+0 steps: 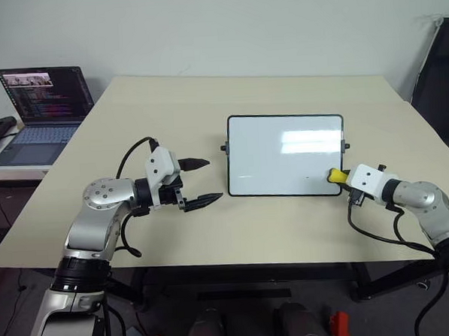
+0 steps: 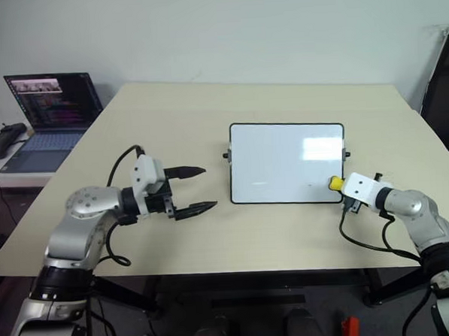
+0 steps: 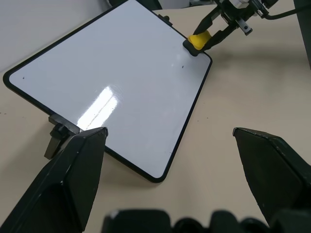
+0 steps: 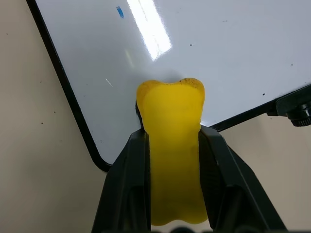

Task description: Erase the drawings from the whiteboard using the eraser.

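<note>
The right gripper (image 1: 341,178) is squeezing the eraser (image 4: 171,141) between its two black fingers (image 4: 127,184), hard enough that the yellow block is pinching in at the middle and bulging past the fingertips. The eraser's free end is sitting over the near right corner of the whiteboard (image 1: 284,153), just inside the black frame. The left gripper (image 1: 202,181) is hovering over the bare table (image 1: 206,101) just beside the board's left edge, apart from it, with its fingers (image 3: 63,189) spread wide and holding nothing. The whiteboard is propped up at a tilt near the middle of the table, and its surface is looking almost entirely clean; one small blue mark (image 4: 120,11) of the drawings is showing in the right wrist view, farther in from the eraser, along with a few tiny dark specks. Beyond the table's far left corner, an open laptop (image 1: 41,110) is sitting on a lower side surface.
</note>
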Tool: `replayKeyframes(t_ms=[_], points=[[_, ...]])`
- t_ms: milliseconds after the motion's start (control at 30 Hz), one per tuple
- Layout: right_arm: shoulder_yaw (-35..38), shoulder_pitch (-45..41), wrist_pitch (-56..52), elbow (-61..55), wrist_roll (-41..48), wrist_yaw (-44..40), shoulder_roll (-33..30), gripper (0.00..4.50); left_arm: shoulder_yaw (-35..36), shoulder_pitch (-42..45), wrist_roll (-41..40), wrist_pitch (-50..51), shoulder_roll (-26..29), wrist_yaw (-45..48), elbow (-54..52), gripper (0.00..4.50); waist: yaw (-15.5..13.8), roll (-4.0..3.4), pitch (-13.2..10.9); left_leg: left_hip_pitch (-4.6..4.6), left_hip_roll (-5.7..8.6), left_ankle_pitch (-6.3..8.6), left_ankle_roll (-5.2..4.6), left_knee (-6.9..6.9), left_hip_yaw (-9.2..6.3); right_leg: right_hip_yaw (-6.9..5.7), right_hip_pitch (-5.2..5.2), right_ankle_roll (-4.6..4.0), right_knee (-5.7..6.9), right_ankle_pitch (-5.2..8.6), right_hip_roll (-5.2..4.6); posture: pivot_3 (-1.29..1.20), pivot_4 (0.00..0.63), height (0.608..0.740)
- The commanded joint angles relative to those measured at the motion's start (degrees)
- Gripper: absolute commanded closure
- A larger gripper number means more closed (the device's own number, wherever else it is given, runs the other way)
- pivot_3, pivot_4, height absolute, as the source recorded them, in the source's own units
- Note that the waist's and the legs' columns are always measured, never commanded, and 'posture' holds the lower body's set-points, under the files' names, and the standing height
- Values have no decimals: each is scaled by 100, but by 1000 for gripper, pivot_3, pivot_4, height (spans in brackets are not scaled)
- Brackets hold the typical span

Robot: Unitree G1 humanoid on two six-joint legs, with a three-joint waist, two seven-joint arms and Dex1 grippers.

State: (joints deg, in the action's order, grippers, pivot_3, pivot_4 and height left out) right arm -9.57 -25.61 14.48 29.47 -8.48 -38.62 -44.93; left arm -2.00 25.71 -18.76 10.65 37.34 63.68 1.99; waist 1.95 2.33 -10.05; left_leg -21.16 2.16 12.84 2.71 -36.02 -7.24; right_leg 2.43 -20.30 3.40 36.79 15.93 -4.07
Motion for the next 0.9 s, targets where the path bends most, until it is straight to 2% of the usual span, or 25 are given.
replayKeyframes(t_ms=[33,167,200,233,300,367,600,667,767,900], points=[[-197,146,-426,-372,-147,-114,290,3532,26,164,-12,-106,-28,18,-80,0,33,0,0,-8,-2,0,0,1,0,0,-2,0,4,0,0,0,150,740],[-376,112,-697,-1007,-233,-197,667,3532,1,210,-8,-105,-62,23,-58,0,153,4,2,-9,-24,-5,-9,19,19,-8,-48,5,15,-4,1,0,150,740],[-428,85,-747,-1118,-274,-220,757,3532,1,217,-6,-103,-70,28,-54,0,157,10,6,-9,-36,-7,-11,21,36,-11,-80,17,22,-22,2,0,150,740],[-469,60,-794,-1209,-308,-241,838,3532,2,223,-4,-103,-76,34,-50,0,165,8,4,-25,-46,0,0,22,57,-14,-110,38,18,-101,3,0,150,740],[-522,-1,-863,-1321,-363,-275,975,3532,0,233,1,-104,-85,42,-41,0,177,5,3,-28,-77,7,11,38,91,-18,-139,35,21,-113,35,0,150,740],[-615,-117,-900,-1371,-467,-309,1076,3532,-1,244,6,-105,-85,46,-31,0,179,3,1,-31,-83,14,22,44,104,-11,-152,49,16,-128,87,0,150,740],[-629,-319,-984,-1407,-537,-429,1209,3533,9,249,10,-89,-109,42,-59,0,198,-4,-8,-29,-94,16,25,44,121,-4,-167,15,19,-123,101,0,150,740],[-443,-256,-1082,-1637,-324,-602,1087,3533,23,210,-8,-84,-104,52,-106,0,188,-7,-11,-31,-95,15,24,43,121,-4,-168,15,18,-123,100,0,150,740],[110,-69,-1751,-2609,575,-1107,896,3533,43,151,-86,-63,-123,84,-194,0,127,-37,-33,-61,-94,15,23,42,121,-4,-192,19,18,-125,98,0,150,740],[1305,-81,-3338,-4082,2199,-1588,399,3533,36,195,-369,133,-320,90,-375,0,27,-110,-88,-133,-91,16,24,37,116,-11,-241,56,18,-140,90,0,150,740]])
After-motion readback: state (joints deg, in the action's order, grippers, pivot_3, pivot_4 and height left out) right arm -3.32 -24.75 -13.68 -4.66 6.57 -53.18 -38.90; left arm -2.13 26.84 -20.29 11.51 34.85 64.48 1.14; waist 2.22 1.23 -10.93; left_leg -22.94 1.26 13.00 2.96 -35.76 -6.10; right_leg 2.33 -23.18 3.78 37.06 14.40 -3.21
